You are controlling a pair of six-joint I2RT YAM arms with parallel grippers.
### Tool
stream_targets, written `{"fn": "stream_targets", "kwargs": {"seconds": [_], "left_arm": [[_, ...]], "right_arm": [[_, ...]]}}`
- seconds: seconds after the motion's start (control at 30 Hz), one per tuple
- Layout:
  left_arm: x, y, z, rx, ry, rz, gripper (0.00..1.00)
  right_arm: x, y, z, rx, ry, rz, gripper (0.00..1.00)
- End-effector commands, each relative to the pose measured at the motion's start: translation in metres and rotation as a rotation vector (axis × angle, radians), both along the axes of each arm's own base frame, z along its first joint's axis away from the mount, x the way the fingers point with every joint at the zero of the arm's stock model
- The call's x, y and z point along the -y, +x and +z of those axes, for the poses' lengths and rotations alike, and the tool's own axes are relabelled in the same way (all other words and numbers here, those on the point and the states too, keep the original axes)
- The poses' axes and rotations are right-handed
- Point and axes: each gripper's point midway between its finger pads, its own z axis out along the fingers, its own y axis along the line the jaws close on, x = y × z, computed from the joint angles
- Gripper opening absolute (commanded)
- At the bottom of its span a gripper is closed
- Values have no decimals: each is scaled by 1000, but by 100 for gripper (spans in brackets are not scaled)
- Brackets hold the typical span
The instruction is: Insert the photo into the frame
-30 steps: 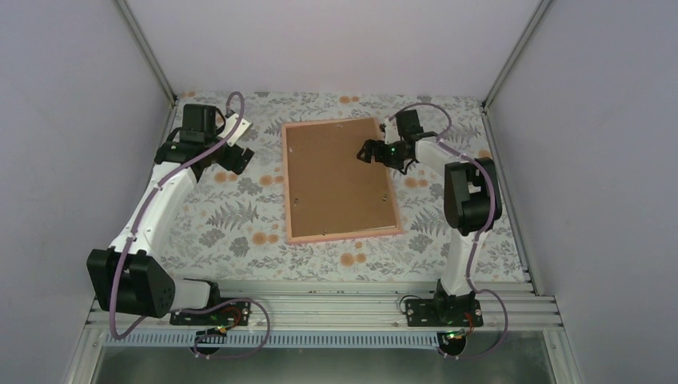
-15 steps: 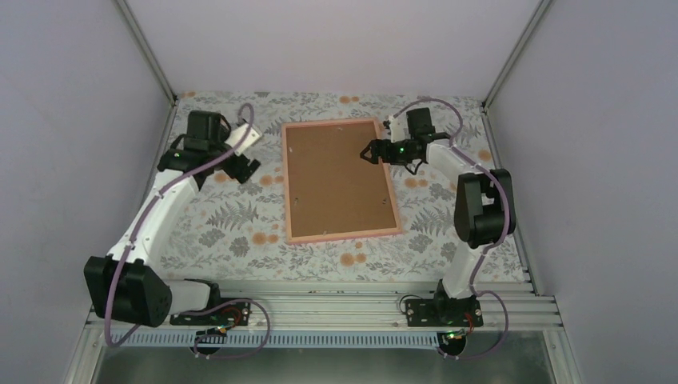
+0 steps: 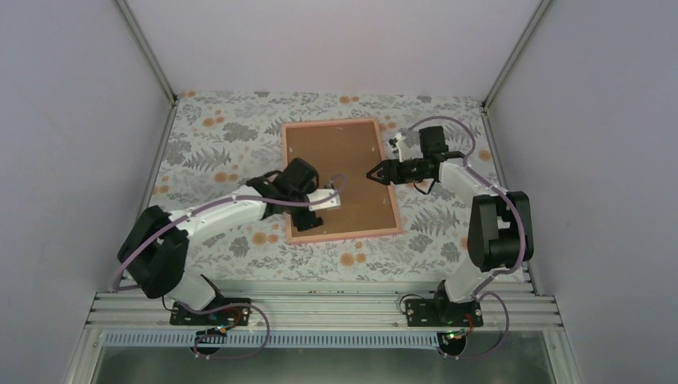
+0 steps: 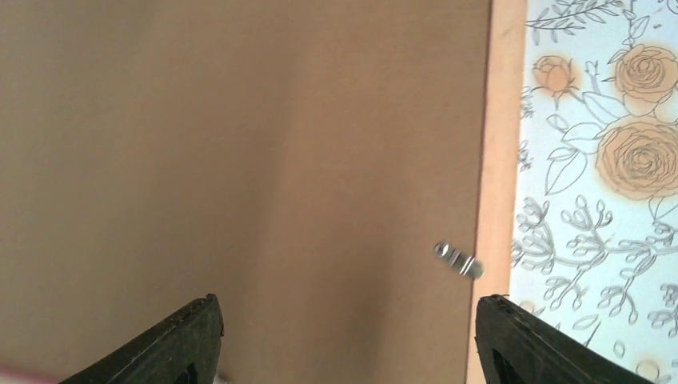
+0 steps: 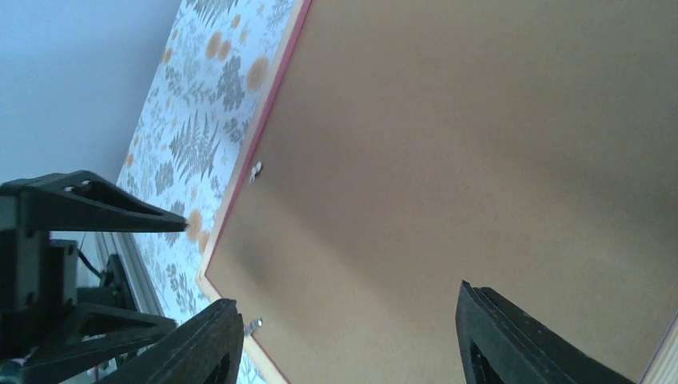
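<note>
Top external view: frame (image 3: 341,235) lies face down, brown backing board (image 3: 336,168) filling it; the photo is out of sight. Light, stiff and thin, the board likely lifts at an edge once the clips (image 4: 458,261) turn. Both the left gripper (image 4: 344,336) and right gripper (image 3: 372,173) hover over it with fingers apart, empty.

Floral tablecloth (image 3: 216,160), plain lilac walls (image 3: 336,48), aluminium corner posts (image 3: 147,52)

The metal tab (image 4: 457,260) by the frame (image 4: 502,120) is sharp; the backing board (image 3: 332,156) hides whatever lies beneath.
</note>
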Motion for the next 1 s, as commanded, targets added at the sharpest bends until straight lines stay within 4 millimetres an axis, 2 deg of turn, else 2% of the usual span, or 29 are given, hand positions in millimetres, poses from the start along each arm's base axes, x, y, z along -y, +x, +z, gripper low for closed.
{"fn": "stream_targets", "kwargs": {"seconds": [0.0, 0.17, 0.27, 0.4, 0.5, 0.7, 0.83, 0.97], "left_arm": [[25, 3, -11, 60, 9, 5, 79], [40, -6, -30, 48, 48, -1, 80], [45, -3, -37, 56, 67, 21, 80], [45, 1, -49, 68, 110, 30, 80], [46, -3, -57, 59, 134, 12, 81], [28, -2, -61, 95, 207, 4, 82], [12, 9, -56, 94, 239, 44, 82], [7, 13, -45, 128, 243, 30, 82]], "right_arm": [[-3, -26, 5, 59, 15, 89, 65], [7, -47, -9, 109, -69, 131, 64], [12, -54, -15, 151, -110, 152, 64], [15, -53, -17, 168, -138, 153, 65], [18, -49, -17, 173, -151, 148, 64], [22, -46, -18, 194, -171, 152, 64], [25, -43, -18, 204, -185, 157, 64], [29, -41, -17, 215, -190, 156, 64]]}}
